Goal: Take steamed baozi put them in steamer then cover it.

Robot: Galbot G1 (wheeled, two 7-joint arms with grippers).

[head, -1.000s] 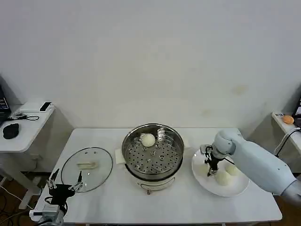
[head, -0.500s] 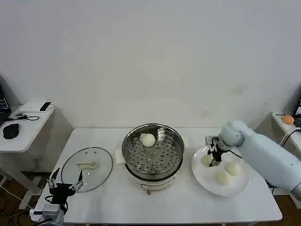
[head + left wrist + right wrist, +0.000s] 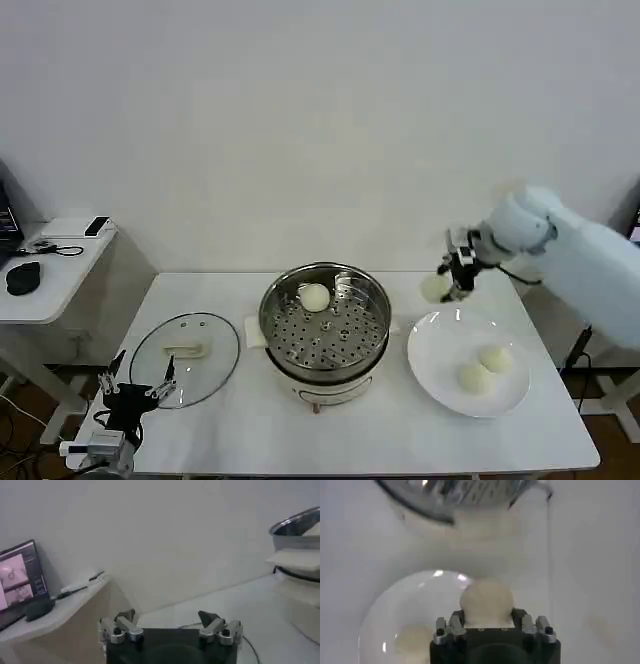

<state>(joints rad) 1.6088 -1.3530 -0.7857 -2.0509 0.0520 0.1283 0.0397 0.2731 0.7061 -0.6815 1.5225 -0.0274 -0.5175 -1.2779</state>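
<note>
at the far left of the head view the left hand (image 3: 135,391) is held well above the counter's (image 3: 250,420) front corner, its fingers spread wide and holding nothing; the left wrist view shows the same two fingertips (image 3: 125,616) apart, with a side desk and a lit screen (image 3: 20,577) behind them, whose writing is too small to read. just inboard lies the cover (image 3: 185,359), flat on the counter beside the steamer (image 3: 325,330). the steamer stands at the counter's middle on its white base, with one baozi (image 3: 315,297) resting on the perforated tray toward the back. to its right sits a white plate (image 3: 440,380) holding two more baozi (image 3: 478,378), near each other. above the plate's far edge the right hand (image 3: 452,278) is lifted off the counter, closed on a fourth baozi (image 3: 436,287). the right wrist view shows this from closer up: that bun (image 3: 486,600) is pinched between the fingers (image 3: 451,625), with the plate (image 3: 395,615) and the steamer's rim (image 3: 445,495) beneath.
</note>
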